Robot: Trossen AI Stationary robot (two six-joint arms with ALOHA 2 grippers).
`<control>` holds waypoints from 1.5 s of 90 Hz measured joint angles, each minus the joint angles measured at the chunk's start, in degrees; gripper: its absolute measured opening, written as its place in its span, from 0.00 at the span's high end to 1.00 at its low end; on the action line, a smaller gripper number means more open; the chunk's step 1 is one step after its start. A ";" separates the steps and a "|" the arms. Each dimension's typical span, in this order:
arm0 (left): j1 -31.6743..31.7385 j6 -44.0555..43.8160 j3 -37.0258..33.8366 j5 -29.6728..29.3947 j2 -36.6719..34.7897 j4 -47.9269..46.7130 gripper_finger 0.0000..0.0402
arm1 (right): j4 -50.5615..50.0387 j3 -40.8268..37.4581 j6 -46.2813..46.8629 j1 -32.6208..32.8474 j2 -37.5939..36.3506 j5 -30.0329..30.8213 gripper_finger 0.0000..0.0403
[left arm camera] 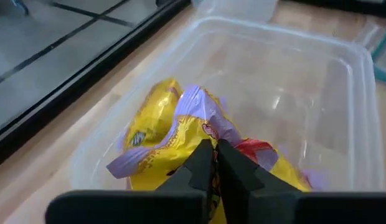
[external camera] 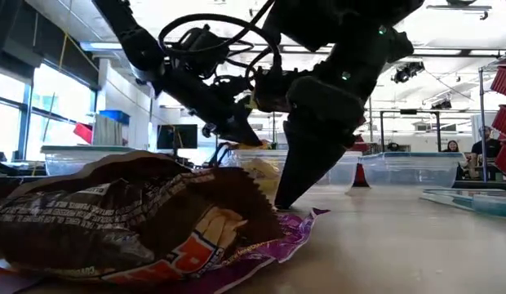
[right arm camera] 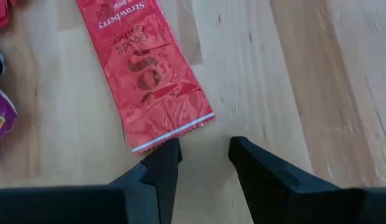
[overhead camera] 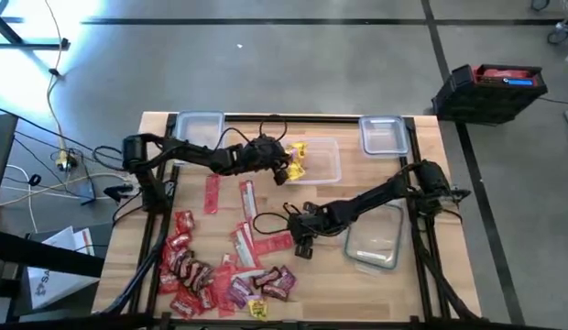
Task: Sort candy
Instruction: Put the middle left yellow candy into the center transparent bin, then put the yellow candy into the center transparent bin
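Observation:
Yellow candy packets [left arm camera: 162,124] lie in a clear container [left arm camera: 342,93] at the table's far middle [overhead camera: 321,158]. My left gripper [left arm camera: 214,152] hangs over that container, shut on a yellow packet. A long red candy packet [right arm camera: 140,68] lies flat on the wood. My right gripper [right arm camera: 204,148] stands open just off the packet's near end, at the table's middle [overhead camera: 302,240], fingers pointing down [external camera: 295,184]. More red, purple and brown candy [overhead camera: 211,270] lies spread at the near left. My left gripper pinches a yellow packet [left arm camera: 199,127] between its two shut fingers; yellow wrapper shows between them and on both sides. The fingers come from above, slanting into the container. Whether the packet is lifted off the others I cannot tell.
Other clear containers stand at the far left [overhead camera: 200,126], the far right [overhead camera: 383,134] and the near right [overhead camera: 374,244]. A brown wrapper [external camera: 130,212] and a purple one [external camera: 277,237] lie close to the low camera. Bare wood lies around the right gripper.

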 joint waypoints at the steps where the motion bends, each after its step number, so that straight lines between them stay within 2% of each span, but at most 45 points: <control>1: 0.00 -0.01 0.11 -0.05 0.20 0.22 1.00 | 0.17 -0.01 0.00 0.00 0.00 0.03 0.68; 18: 0.44 -0.35 2.10 -1.38 3.62 1.33 1.00 | 1.24 -0.04 -0.13 -0.01 0.09 0.23 0.68; 32: 1.30 -1.91 2.11 -5.25 3.25 -0.22 1.00 | 1.37 -0.02 -1.16 -0.02 0.11 0.18 0.68; 46: 1.56 -1.11 2.11 -5.13 1.95 -2.19 0.99 | 1.38 -0.02 -1.86 -0.02 0.11 -0.03 0.68; 56: 1.53 -1.39 2.11 -3.73 1.52 -2.16 0.93 | 1.38 -0.02 -2.01 -0.02 0.11 -0.03 0.68; 78: 1.55 -1.98 2.11 -5.49 1.46 -2.17 0.74 | 1.52 -0.02 -1.99 -0.02 0.11 -0.05 0.68; 103: 1.29 -2.01 2.11 -2.27 1.42 -3.06 0.71 | -0.58 0.05 -2.43 -0.14 -1.70 -0.07 0.68; 125: 1.44 -1.57 2.11 -6.50 1.26 -9.32 0.71 | -6.26 -0.13 -3.48 -0.26 -8.98 6.72 0.68; 135: 1.32 -1.57 2.11 -6.48 0.84 -9.96 0.71 | -9.50 -0.15 -3.52 -0.20 -10.91 8.67 0.68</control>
